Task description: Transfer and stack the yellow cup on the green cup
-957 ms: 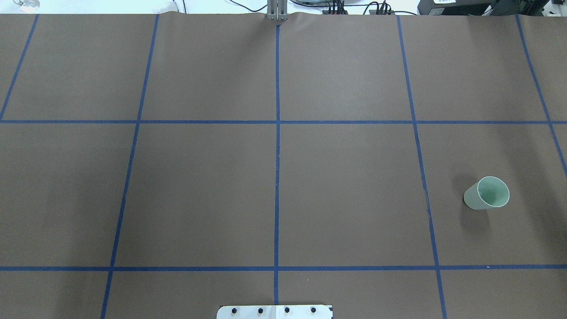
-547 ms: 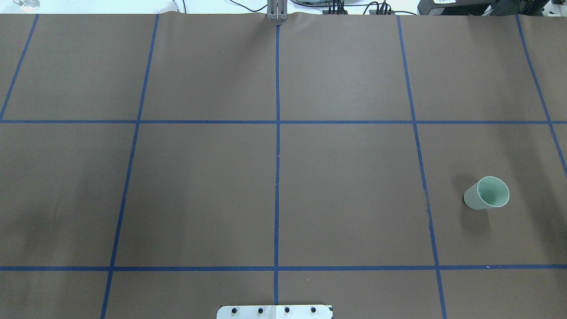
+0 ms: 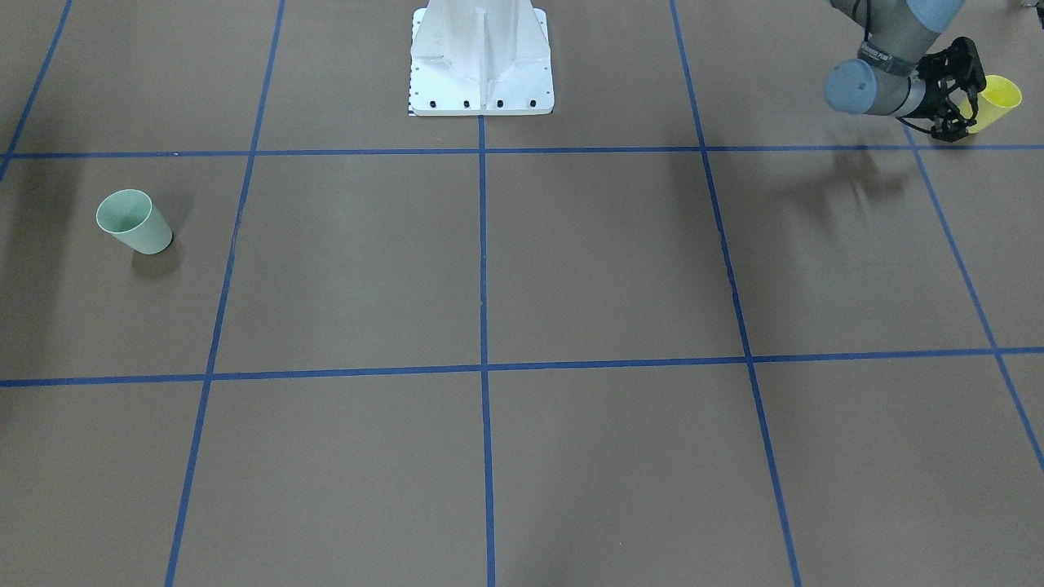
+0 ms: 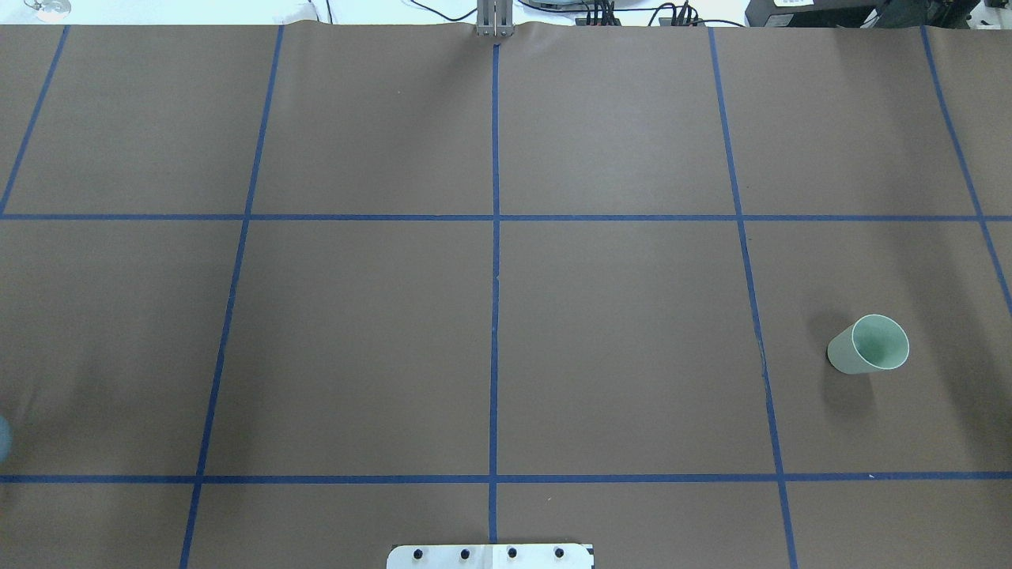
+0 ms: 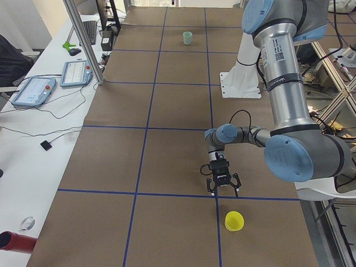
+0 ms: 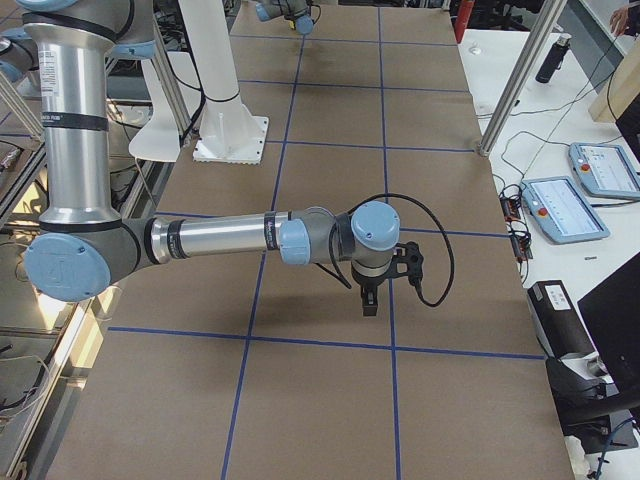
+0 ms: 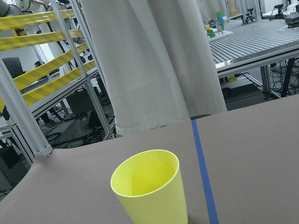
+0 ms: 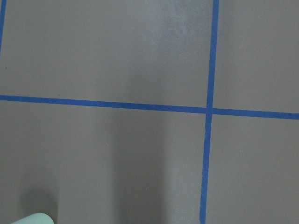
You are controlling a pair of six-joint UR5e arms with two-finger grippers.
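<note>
The yellow cup (image 3: 999,96) stands upright near the table's edge on my left side; it also shows in the exterior left view (image 5: 234,221) and fills the lower middle of the left wrist view (image 7: 149,186). My left gripper (image 3: 966,96) is open and hangs low beside the cup, a little short of it (image 5: 223,193), with nothing between its fingers. The green cup (image 4: 868,344) stands upright far off on my right side (image 3: 133,220). My right gripper (image 6: 368,300) hovers over the table, pointing down; it is open.
Brown paper with a grid of blue tape lines (image 4: 495,316) covers the table. The white robot base (image 3: 479,61) stands at the near edge. Tablets and cables (image 5: 55,80) lie on a side bench past the far edge.
A small part of the left arm has come into the overhead view at its left edge. The green cup has not moved.
</note>
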